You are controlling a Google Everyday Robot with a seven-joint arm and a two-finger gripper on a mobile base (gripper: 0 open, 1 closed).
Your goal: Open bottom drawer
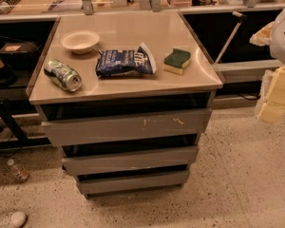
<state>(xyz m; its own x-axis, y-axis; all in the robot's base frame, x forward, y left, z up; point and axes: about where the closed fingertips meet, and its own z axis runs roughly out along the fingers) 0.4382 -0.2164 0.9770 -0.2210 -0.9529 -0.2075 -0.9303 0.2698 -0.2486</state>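
Observation:
The bottom drawer is the lowest and smallest-looking of three plain grey fronts on a metal cabinet in the middle of the camera view. A dark gap runs above its front, and its inside is not visible. Above it are the mid-sized front and the widest front, which has white scratch marks. My gripper shows as pale yellow blocks at the right edge, below the white arm. It is well to the right of the cabinet, higher than the bottom drawer, and touches nothing.
On the cabinet top lie a white bowl, a green can on its side, a blue chip bag and a green-yellow sponge. A small bottle and a shoe lie on the speckled floor at left.

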